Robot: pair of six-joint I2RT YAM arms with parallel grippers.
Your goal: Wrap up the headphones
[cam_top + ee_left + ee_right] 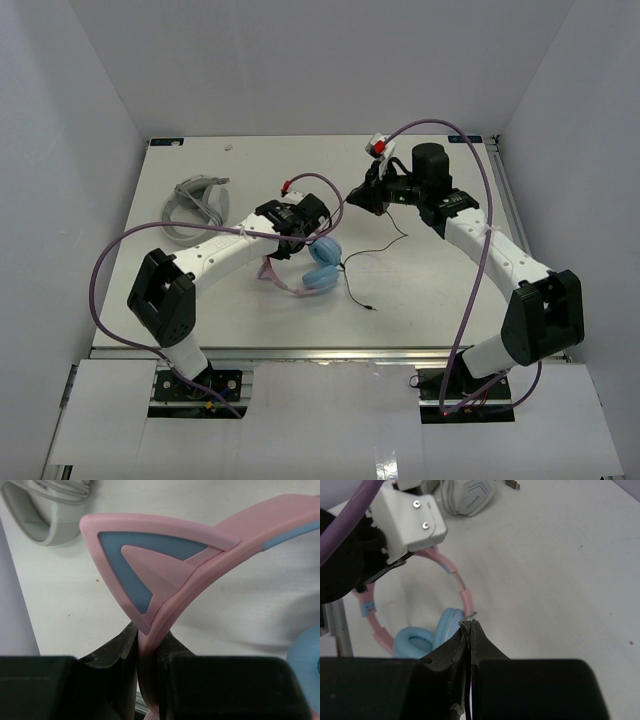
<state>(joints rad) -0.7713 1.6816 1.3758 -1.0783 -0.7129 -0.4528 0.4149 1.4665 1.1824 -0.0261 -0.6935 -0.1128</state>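
The headphones (318,268) lie mid-table, light-blue earcups (415,642) side by side and the pink headband (455,575) arching toward the left arm. My left gripper (149,636) is shut on the headband just below a pointed cat ear (145,565); seen from above, that gripper (285,230) sits left of the earcups. The thin black cable (392,243) runs right from the earcups, and its free end (372,308) rests on the table. My right gripper (471,621) is shut on the cable, which shows at the jaw tips. From overhead, the right gripper (358,196) hovers beyond the earcups.
A grey-white looped band (195,205) lies at the far left of the table, also visible as the grey-white band (45,515) behind the cat ear. Purple arm cables (480,200) arc above the table. White walls enclose three sides.
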